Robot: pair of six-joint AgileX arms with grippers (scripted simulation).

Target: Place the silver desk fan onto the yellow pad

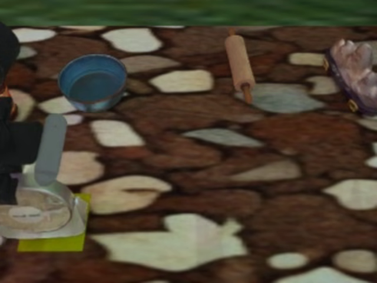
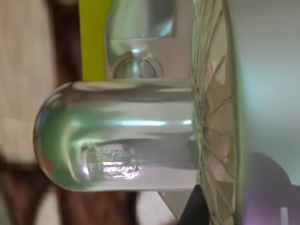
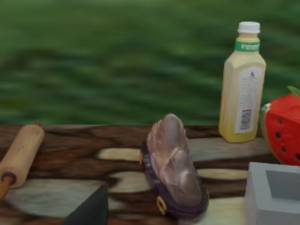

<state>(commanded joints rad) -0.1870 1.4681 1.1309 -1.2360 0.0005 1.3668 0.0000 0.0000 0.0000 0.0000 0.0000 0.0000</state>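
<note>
The fan [image 1: 44,203] rests on the pad [image 1: 56,242], overhanging the pad's left edge. The left hand is beside the fan; its grip cannot be determined. Release fully, then withdraw straight up without tipping the fan.

The small silver-grey metal desk fan [image 1: 41,206] stands on the flat yellow-green square pad [image 1: 56,242] at the table's near left corner. The round blue bowl [image 1: 93,81] lies behind it. The wooden rolling pin [image 1: 240,62] lies far back, right of centre, with the purple basket at the right edge
</note>
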